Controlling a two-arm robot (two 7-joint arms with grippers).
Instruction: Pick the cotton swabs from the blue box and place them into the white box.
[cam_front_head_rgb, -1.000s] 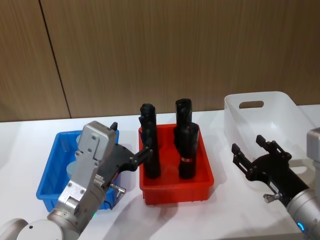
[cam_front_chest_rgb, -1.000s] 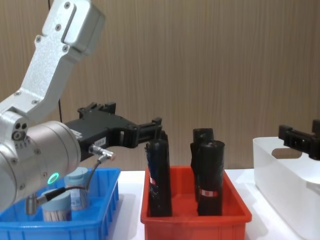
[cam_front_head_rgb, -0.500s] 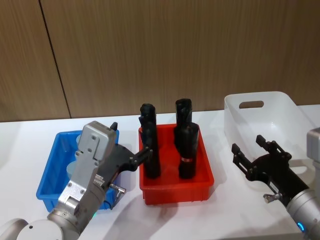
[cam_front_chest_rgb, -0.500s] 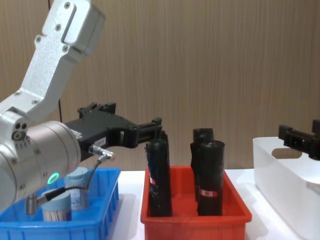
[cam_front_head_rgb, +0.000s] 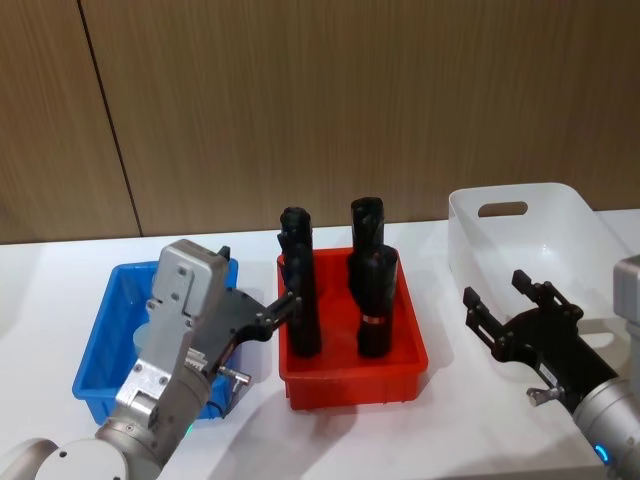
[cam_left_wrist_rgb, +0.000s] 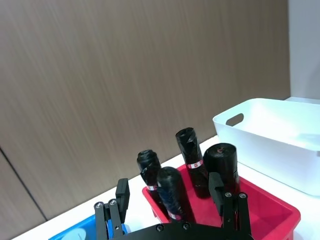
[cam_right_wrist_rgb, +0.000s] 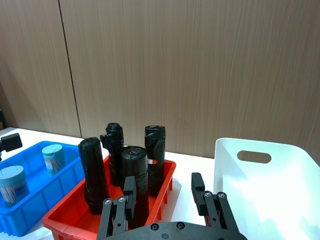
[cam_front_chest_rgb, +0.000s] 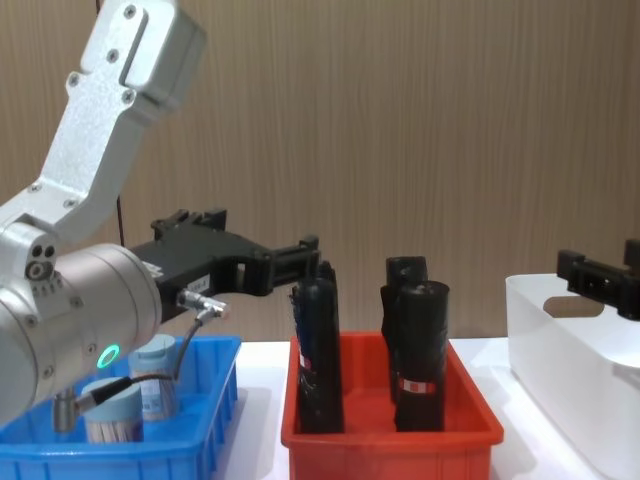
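Two cotton swabs jars stand in the blue box (cam_right_wrist_rgb: 20, 225): one (cam_right_wrist_rgb: 53, 157) farther back, one (cam_right_wrist_rgb: 11, 185) nearer the front. In the chest view the jars (cam_front_chest_rgb: 155, 375) (cam_front_chest_rgb: 110, 415) show behind my left arm. My left gripper (cam_front_head_rgb: 262, 280) hangs open above the blue box's (cam_front_head_rgb: 95, 350) right side, fingers pointing toward the red bin; my left arm covers most of the box's inside in the head view. The white box (cam_front_head_rgb: 520, 235) stands at the far right. My right gripper (cam_front_head_rgb: 495, 288) is open, low in front of the white box's left side.
A red bin (cam_front_head_rgb: 350, 385) with several tall black rolls (cam_front_head_rgb: 372, 300) stands between the blue box and the white box. A wooden wall closes off the back. Bare white table lies in front of the bins.
My left arm and gripper have edged slightly to the left. The right arm and the jars have not moved.
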